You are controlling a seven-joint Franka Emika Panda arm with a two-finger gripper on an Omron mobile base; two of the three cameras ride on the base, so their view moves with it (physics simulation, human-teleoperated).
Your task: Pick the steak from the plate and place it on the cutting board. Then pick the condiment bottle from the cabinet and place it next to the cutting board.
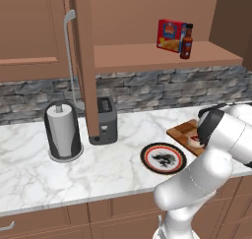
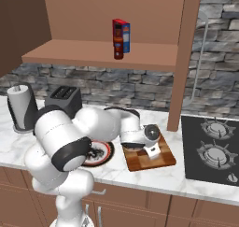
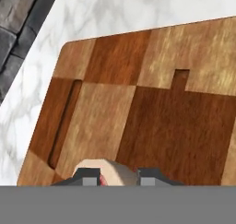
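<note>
My gripper (image 3: 118, 176) hangs low over the checkered wooden cutting board (image 3: 152, 112), shut on the steak (image 3: 113, 171), whose pale fat rim and red centre show between the two finger tips. In the right base view the gripper (image 2: 152, 151) points down at the cutting board (image 2: 163, 161), just right of the plate (image 2: 106, 155). The plate (image 1: 147, 152), with its dark rim and black splotch, lies bare on the counter left of the board (image 1: 180, 131). The dark red condiment bottle (image 1: 186, 42) stands upright on the open cabinet shelf (image 1: 142, 56).
A red and yellow box (image 1: 171, 35) stands just behind the bottle. A toaster (image 1: 106, 120) and a paper towel roll (image 1: 62, 132) stand on the marble counter to the left. The open cabinet door (image 1: 84, 61) hangs above the toaster. A stove (image 2: 212, 151) lies right of the board.
</note>
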